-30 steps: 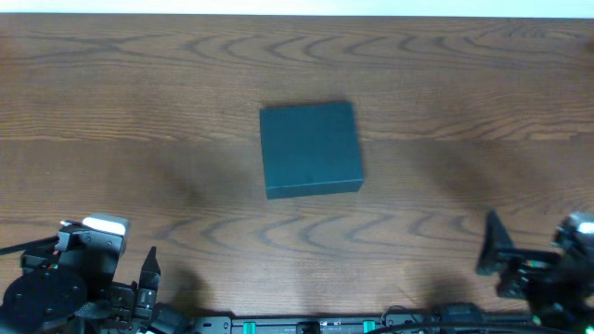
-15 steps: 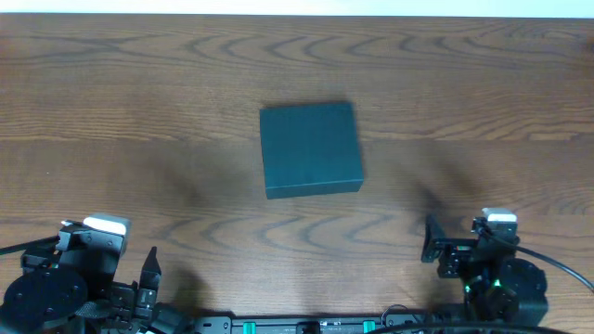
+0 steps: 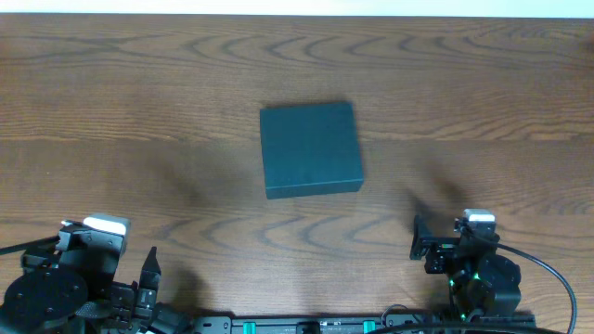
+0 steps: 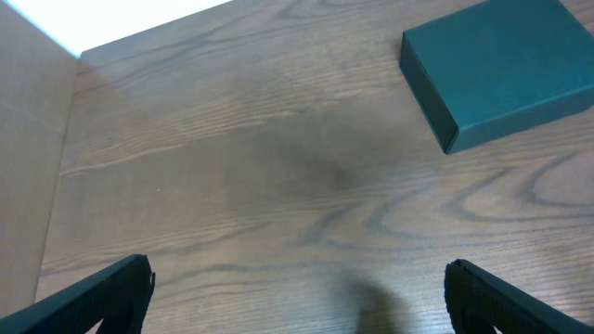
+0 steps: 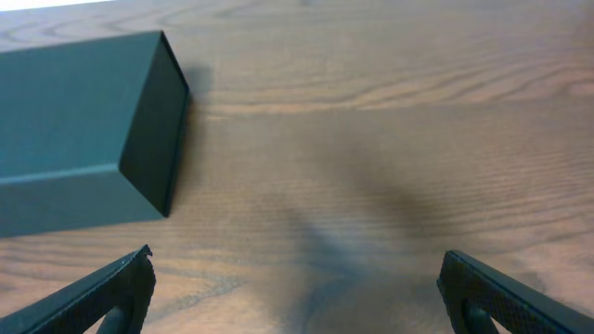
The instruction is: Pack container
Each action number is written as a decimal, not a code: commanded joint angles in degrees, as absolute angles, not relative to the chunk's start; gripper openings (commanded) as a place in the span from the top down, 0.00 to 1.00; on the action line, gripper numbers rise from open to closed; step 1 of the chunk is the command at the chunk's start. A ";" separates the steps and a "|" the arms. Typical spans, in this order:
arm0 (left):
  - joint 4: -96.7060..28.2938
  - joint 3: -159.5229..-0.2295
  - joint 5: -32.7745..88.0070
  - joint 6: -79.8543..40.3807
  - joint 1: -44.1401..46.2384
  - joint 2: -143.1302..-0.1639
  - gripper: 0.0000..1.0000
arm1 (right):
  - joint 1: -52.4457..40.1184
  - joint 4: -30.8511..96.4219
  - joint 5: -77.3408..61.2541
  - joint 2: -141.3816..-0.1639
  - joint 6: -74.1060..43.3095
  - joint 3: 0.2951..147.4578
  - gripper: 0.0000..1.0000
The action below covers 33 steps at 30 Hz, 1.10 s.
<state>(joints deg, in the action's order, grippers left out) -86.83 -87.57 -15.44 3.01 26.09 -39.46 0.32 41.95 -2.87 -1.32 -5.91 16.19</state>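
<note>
The dark teal-green container (image 3: 310, 148) lies closed and flat on the wooden table, near the middle. It shows at the top right of the left wrist view (image 4: 506, 70) and at the upper left of the right wrist view (image 5: 79, 125). My left gripper (image 4: 297, 297) is open and empty at the near left table edge, well short of the container. My right gripper (image 5: 295, 292) is open and empty at the near right, with the container ahead and to its left.
The wooden table (image 3: 139, 111) spreads bare around the container. A pale wall edge shows at the far side (image 3: 297, 7). A rail with cables runs along the near edge (image 3: 306, 325).
The right arm has swung left and inward along the near edge, from the near right corner toward the container. The left arm and the container have not moved.
</note>
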 commanded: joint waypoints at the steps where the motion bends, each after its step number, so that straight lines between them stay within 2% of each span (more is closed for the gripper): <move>1: -86.96 -87.59 -16.16 2.96 26.02 -39.59 0.02 | 0.89 41.28 -3.03 -0.64 -6.79 14.70 0.01; 14: -86.96 -87.59 -16.16 2.96 26.02 -39.59 0.02 | 0.89 39.16 -1.65 -0.62 -6.81 8.93 0.01; 33: -86.96 -87.59 -16.16 2.98 26.02 -39.59 0.02 | 0.78 38.37 -1.54 -0.64 -6.79 8.97 0.01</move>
